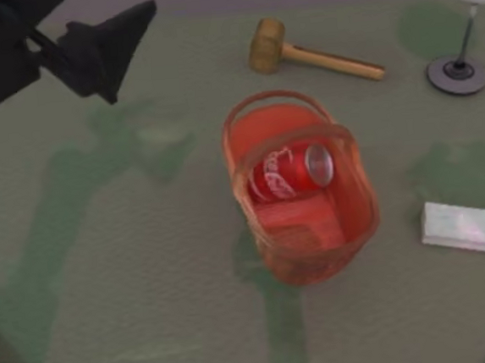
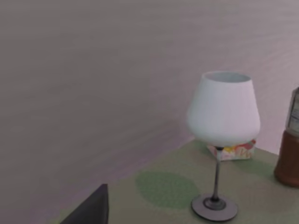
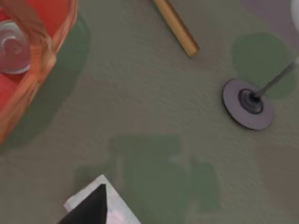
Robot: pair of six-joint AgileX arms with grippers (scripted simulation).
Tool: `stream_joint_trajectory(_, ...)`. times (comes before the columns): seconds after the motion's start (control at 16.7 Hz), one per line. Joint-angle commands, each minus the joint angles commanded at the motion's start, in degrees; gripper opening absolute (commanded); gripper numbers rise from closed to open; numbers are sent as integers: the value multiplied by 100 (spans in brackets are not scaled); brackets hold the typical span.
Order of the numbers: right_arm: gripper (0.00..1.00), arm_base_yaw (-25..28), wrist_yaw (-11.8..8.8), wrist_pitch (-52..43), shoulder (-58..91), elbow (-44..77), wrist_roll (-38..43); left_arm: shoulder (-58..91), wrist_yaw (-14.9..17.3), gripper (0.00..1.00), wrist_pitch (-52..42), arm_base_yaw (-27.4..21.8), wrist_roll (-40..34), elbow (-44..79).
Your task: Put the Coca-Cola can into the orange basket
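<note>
The Coca-Cola can lies on its side inside the orange basket, under the arched handle, so I judge the placing done. What remains is only to retreat well. My left hand is high and far to the upper left of the basket, holding nothing; if its fingers are wide or narrow I cannot tell. I should keep it away from the basket handle. Beyond the basket lie the wooden mallet and the white lamp. My right hand is out of the top view.
</note>
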Motion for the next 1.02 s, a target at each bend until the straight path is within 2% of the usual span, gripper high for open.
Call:
stream_joint_trajectory(0.36,100,1000,92,-2550,3866,3949,-1769,-3830,-2041,100,-1490,536,79,-1752)
stream_joint_trajectory(0.6,100,1590,118,-3976,6103,6177,-2769,-6013,-3210,100,-2468,783,242,-3002)
stream_joint_trajectory(0.84,100,2020,110,-4944,7544,7642,-3460,-7482,-4036,100,-3277,930,397,-4046)
stream_joint_trajectory(1.02,100,2177,101,-5281,8006,8117,-3705,-7960,-4333,100,-3603,976,458,-4466)
